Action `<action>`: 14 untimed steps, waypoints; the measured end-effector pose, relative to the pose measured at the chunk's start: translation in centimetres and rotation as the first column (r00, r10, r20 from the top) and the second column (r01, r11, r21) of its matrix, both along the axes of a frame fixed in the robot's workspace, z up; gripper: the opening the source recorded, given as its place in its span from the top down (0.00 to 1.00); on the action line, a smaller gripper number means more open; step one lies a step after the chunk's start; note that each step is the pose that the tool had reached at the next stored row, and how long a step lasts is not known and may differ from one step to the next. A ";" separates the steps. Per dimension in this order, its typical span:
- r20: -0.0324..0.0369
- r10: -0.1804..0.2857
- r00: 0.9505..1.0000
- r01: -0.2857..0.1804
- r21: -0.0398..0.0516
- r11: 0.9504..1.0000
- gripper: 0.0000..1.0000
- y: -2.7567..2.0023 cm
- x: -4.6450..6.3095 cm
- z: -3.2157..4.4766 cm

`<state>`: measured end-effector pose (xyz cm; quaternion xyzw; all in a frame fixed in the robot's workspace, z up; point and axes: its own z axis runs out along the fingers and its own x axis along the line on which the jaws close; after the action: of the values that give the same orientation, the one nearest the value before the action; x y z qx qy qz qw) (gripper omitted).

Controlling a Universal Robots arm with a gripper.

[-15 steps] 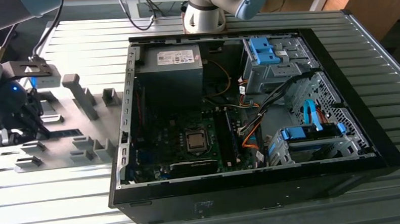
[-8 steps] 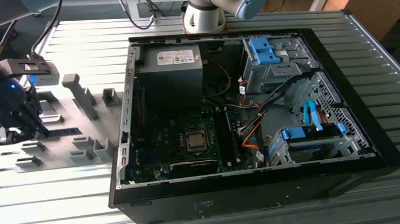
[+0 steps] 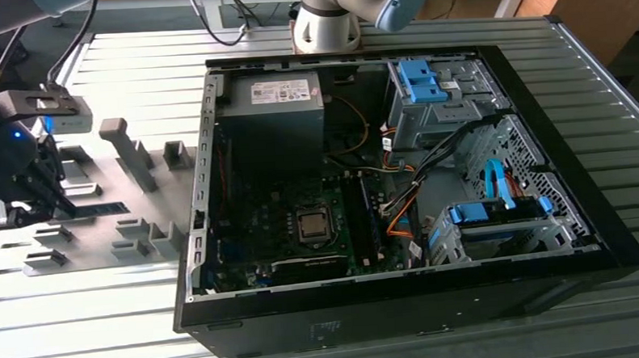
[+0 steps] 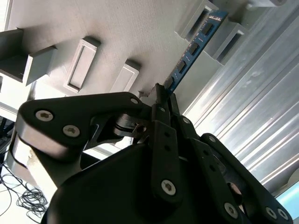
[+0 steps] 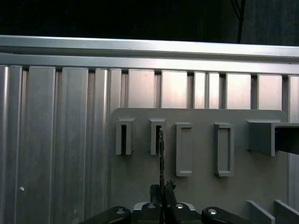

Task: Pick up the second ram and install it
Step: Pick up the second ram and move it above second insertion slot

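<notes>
The second ram (image 4: 194, 44) is a thin blue-green stick with black chips. It is held on edge above grey holder blocks (image 4: 224, 39) on a grey plate (image 3: 103, 176) at the exterior view's left. In the first wrist view the ram (image 5: 161, 156) shows edge-on, its far end above a holder slot (image 5: 157, 136). My gripper (image 4: 161, 95) is shut on the stick's near end, fingers (image 5: 154, 190) pressed to both faces. In the exterior view the gripper (image 3: 62, 210) sits at the plate's left side with the ram (image 3: 107, 208) pointing towards the computer case.
An open black computer case (image 3: 581, 240) lies to the exterior view's right of the plate, its motherboard (image 3: 289, 229) and CPU socket (image 3: 314, 224) exposed. Blue drive latches (image 3: 424, 81) and cables (image 3: 401, 204) crowd its right half. Taller grey blocks (image 3: 124, 143) stand on the plate. The table (image 3: 89, 318) is ribbed metal.
</notes>
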<state>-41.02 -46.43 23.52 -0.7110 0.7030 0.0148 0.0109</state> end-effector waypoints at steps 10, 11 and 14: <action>0.000 0.000 1.000 0.000 0.000 1.000 0.86 0.00 0.0 0.61; 0.000 0.000 1.000 0.000 0.000 1.000 0.86 0.00 0.0 0.68; 0.000 0.000 1.000 0.000 0.000 1.000 0.86 0.00 0.0 0.86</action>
<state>-41.02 -46.43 24.38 -0.7110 0.7030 0.0148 0.0108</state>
